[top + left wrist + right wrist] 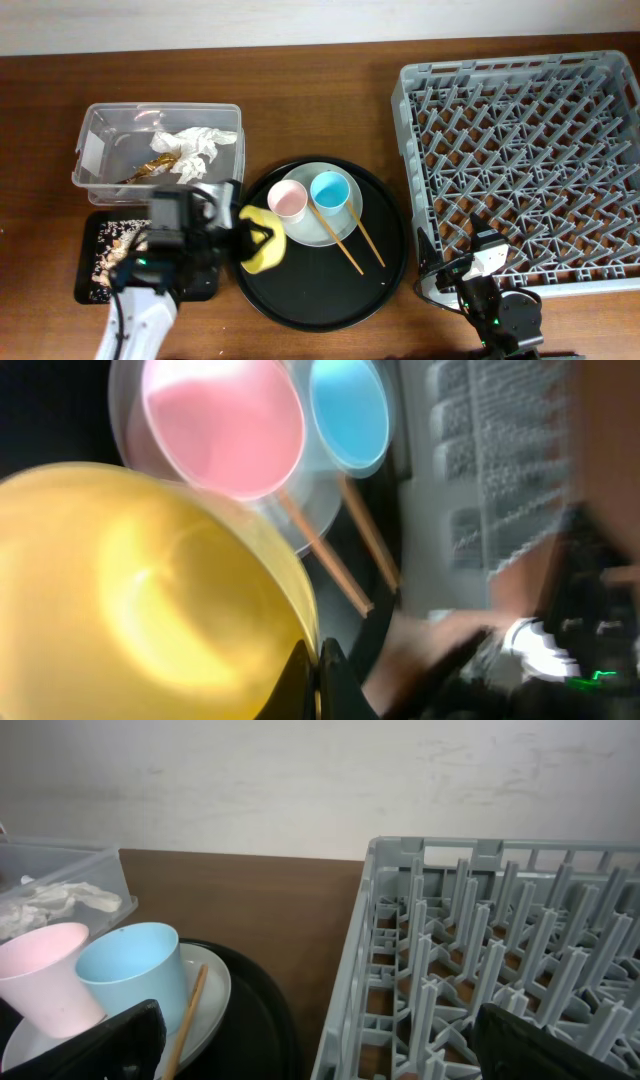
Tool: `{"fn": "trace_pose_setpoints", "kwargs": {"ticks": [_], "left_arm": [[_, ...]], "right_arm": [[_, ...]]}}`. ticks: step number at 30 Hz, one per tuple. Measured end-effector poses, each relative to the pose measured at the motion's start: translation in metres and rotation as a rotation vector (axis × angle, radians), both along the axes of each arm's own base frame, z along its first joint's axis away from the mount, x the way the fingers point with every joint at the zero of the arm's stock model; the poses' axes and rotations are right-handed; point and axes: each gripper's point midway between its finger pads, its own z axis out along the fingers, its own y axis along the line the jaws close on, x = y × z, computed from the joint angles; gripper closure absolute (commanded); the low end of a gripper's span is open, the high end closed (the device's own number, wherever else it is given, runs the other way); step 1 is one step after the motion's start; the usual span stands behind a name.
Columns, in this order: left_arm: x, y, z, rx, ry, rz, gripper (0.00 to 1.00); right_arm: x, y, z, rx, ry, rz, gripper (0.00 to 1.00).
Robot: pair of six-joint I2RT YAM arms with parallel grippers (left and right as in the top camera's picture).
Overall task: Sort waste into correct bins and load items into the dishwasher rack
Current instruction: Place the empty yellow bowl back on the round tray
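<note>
L pincer clamped on yellow bowl; R pincer wide open, empty, at rack's near-L corner.

Far L: shallow black tray (pixel 88 288) w/ beige crumbs (pixel 112 245). Behind it, clear tub (pixel 160 108) w/ white paper scraps (pixel 200 145) + brown wrapper (pixel 160 165). L pincer (pixel 252 238) is fully closed, pinching the rim of the yellow bowl (pixel 265 258) at the L edge of the round black tray (pixel 310 290); bowl looks tilted, can't tell if it's clear of the tray. Mid tray: pale plate (pixel 320 228) carrying pink cup (pixel 287 200) + blue cup (pixel 330 190) side by side, touching or nearly. Chopsticks (pixel 350 240) lie slanted off the plate's R edge onto the tray. R: grey rack (pixel 530 150), no dishes on the pegs. R pincer (pixel 450 245) straddles the rack's L wall, fingers spread full, nothing betw. them.
</note>
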Motion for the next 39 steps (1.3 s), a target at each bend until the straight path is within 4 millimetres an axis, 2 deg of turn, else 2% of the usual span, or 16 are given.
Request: {"fn": "trace_pose_setpoints", "kwargs": {"ticks": [6,10,13,17,20,25,27,30,32,34,36,39], "left_arm": [[-0.048,-0.040,-0.036,0.284,0.048,-0.142,1.00],[-0.065,-0.051,-0.057,0.386,0.081,-0.202,1.00],[-0.075,-0.057,-0.071,0.441,0.113,-0.237,0.98],[-0.083,-0.059,-0.087,0.493,0.157,-0.265,0.80],[-0.087,-0.053,-0.101,0.543,0.210,-0.265,0.73],[-0.089,-0.050,-0.102,0.561,0.225,-0.260,0.66],[-0.085,-0.052,-0.096,0.562,0.215,-0.255,0.64],[-0.064,-0.061,-0.075,0.562,0.136,-0.227,0.58],[-0.044,-0.064,-0.056,0.578,0.059,-0.190,0.45],[-0.025,-0.065,-0.040,0.603,-0.016,-0.146,0.38],[-0.009,-0.061,-0.025,0.632,-0.083,-0.093,0.33],[0.019,-0.046,-0.011,0.658,-0.146,0.017,0.32]], "right_arm": [[0.000,0.000,0.000,0.000,0.000,0.000,0.01],[0.000,0.000,0.000,0.000,0.000,0.000,0.01],[0.000,0.000,0.000,0.000,0.000,0.000,0.01],[0.000,0.000,0.000,0.000,0.000,0.000,0.01],[0.000,0.000,0.000,0.000,-0.001,0.000,0.01],[0.000,0.000,0.000,0.000,0.000,0.000,0.01],[0.000,0.000,0.000,0.000,0.000,0.000,0.02],[0.000,0.000,0.000,0.000,-0.001,0.000,0.01],[0.000,0.000,0.000,0.000,0.000,0.000,0.01],[0.000,0.000,0.000,0.000,-0.001,0.000,0.01],[0.000,0.000,0.000,0.000,-0.001,0.000,0.01],[0.000,0.000,0.000,0.000,0.000,0.000,0.01]]}}
